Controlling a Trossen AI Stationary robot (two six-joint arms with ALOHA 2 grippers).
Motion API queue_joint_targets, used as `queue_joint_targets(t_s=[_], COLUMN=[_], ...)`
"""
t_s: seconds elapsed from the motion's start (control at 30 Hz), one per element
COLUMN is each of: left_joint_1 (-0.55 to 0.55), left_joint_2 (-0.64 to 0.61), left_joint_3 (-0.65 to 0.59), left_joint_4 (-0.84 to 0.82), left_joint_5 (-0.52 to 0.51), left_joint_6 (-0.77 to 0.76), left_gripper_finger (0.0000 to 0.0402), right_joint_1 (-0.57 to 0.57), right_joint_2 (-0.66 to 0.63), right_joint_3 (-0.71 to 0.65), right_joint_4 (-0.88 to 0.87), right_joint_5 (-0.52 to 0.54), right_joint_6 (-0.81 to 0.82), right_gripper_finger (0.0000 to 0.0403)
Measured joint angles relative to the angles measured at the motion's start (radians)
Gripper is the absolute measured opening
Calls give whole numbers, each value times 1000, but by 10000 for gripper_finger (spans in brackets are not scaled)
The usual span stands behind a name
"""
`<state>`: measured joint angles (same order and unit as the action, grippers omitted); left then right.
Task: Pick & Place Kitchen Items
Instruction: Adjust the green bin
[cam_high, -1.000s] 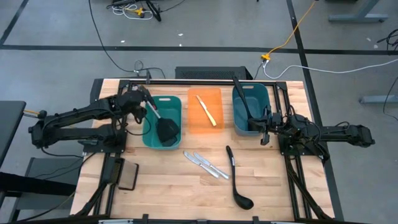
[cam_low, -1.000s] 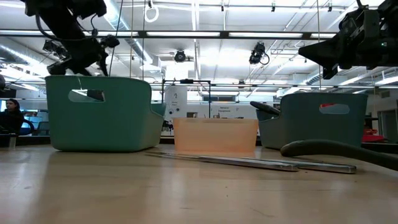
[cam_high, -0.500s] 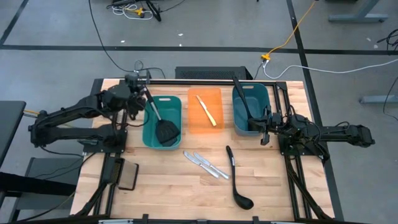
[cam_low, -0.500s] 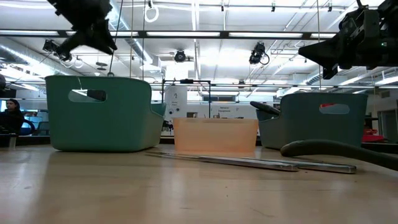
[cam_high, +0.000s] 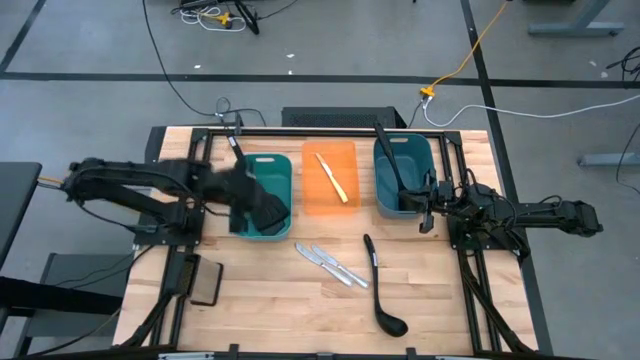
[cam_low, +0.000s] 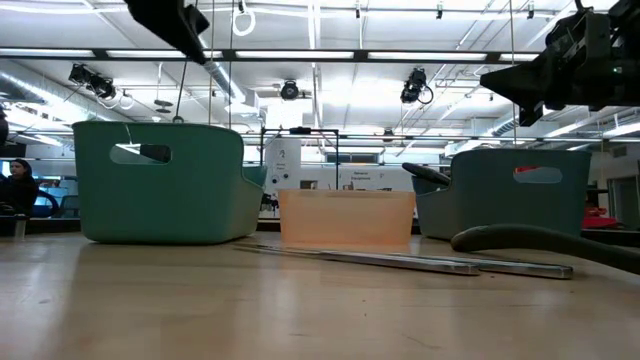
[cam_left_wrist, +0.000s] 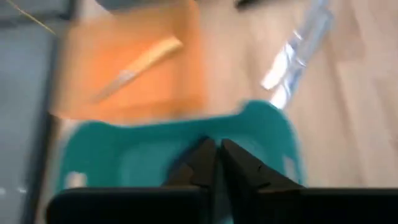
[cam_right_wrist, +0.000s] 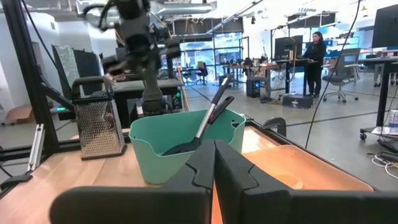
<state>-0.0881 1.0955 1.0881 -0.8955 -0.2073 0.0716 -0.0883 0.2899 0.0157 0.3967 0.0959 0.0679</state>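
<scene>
My left gripper (cam_left_wrist: 217, 149) hovers shut and empty above the teal bin (cam_high: 268, 166); it shows blurred in the high view (cam_high: 270, 212). A black slotted spatula (cam_right_wrist: 211, 118) lies in that bin, its handle (cam_high: 240, 152) leaning on the far left rim. A cream-handled knife (cam_high: 332, 175) lies in the orange bin (cam_high: 318, 202). One ladle (cam_high: 386, 150) stands in the blue bin (cam_high: 416, 150). Another ladle (cam_high: 380, 290) and two silver knives (cam_high: 330, 265) lie on the table. My right gripper (cam_high: 424, 208) waits shut beside the blue bin.
A box grater with a black handle stands at the near left. Black frame rails (cam_high: 470, 270) run along both sides of the wooden table. Bare wood lies between the bins and the near edge, around the knives and ladle.
My left gripper has drawn up and away from the spatula handle toward the far left corner. It has then swung fast toward the right and near side, over the teal bin, rolling as it went. The spatula has stayed in the bin.
</scene>
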Motion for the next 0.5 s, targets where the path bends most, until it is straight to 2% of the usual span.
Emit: queue_joint_targets(t_s=[0.17, 0.33, 0.5], left_joint_1=[-101, -168, -173], left_joint_2=[136, 265, 376], left_joint_3=[29, 34, 34], left_joint_4=[-41, -80, -70], left_joint_5=[81, 51, 75], left_joint_6=[-110, -166, -220], left_gripper_finger=[118, 207, 258], right_joint_1=[0, 0, 0], right_joint_2=[0, -1, -1], right_joint_3=[0, 0, 0], right_joint_4=[11, 12, 13], right_joint_5=[-6, -9, -10], right_joint_6=[2, 2, 4], right_gripper_finger=[11, 11, 11])
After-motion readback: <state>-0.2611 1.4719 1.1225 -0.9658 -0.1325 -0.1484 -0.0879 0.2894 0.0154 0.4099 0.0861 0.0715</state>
